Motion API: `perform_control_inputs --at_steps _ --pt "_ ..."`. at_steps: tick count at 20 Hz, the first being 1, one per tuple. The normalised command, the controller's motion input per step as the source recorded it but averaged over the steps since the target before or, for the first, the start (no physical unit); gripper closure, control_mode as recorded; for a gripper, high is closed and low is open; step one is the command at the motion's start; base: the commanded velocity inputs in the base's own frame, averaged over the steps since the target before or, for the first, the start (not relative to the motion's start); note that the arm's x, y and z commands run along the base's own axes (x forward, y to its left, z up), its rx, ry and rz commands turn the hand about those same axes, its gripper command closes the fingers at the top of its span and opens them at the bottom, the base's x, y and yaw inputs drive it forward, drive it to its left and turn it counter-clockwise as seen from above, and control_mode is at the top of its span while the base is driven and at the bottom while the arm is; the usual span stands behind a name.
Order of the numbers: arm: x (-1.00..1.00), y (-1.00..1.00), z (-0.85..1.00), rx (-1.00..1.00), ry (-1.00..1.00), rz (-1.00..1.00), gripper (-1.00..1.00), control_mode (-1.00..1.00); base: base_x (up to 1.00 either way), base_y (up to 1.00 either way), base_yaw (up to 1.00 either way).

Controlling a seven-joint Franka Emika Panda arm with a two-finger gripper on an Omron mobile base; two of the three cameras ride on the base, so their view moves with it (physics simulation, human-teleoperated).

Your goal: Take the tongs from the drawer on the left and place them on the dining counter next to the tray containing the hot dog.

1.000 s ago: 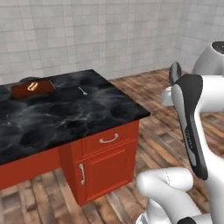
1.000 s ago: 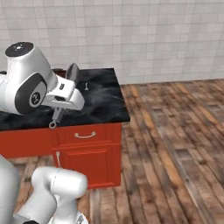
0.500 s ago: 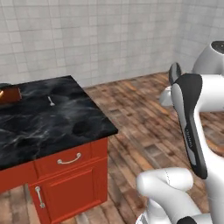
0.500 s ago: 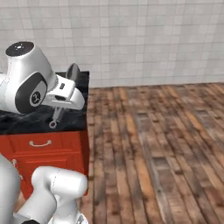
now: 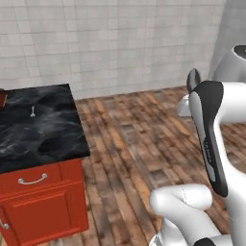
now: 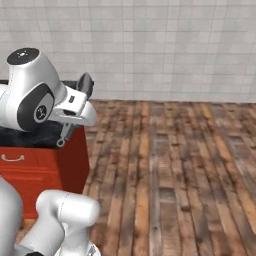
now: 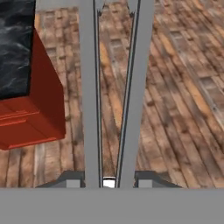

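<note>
The tongs (image 7: 114, 87) were in the jaws: in the hand view two long grey arms ran up from between the finger tips, close together at the bottom and spreading slightly toward the top, out over the wood floor (image 7: 175, 100). The jaws were clenched on the tongs at their joined end; the fingertips (image 7: 72, 180) sat just outside each arm. In the right base view the gripper (image 6: 64, 140) hung below the white wrist, with a thin grey piece sticking down in front of the cabinet's corner; too small to say more.

The desk (image 5: 38, 129), black marble with white veins, sat at the left of the left base view, well apart from the arm. On it lay a small silver fork (image 5: 32, 111). A sliver of dark red at the desk's far left edge was the tray (image 5: 2, 98), mostly cut off by the frame. Couldn't tell anything about the hot dog from there.

Below the top, the red-orange base (image 5: 43, 206) showed a closed drawer front with a curved silver handle (image 5: 32, 180) and a door under it. In the hand view the same cabinet corner (image 7: 39, 109) stood left of the tongs, apart from them.

White tiled wall (image 5: 110, 43) behind, wood floor across the rest.
</note>
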Motion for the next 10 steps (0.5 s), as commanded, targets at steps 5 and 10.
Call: perform_control_inputs --at_steps 5,10 --pt "0.0 0.0 0.0 0.0 0.0 0.0 1.0 1.0 0.16 -1.0 0.49" --pt "0.0 0.0 0.0 0.0 0.0 0.0 1.0 1.0 0.03 -1.0 0.54"
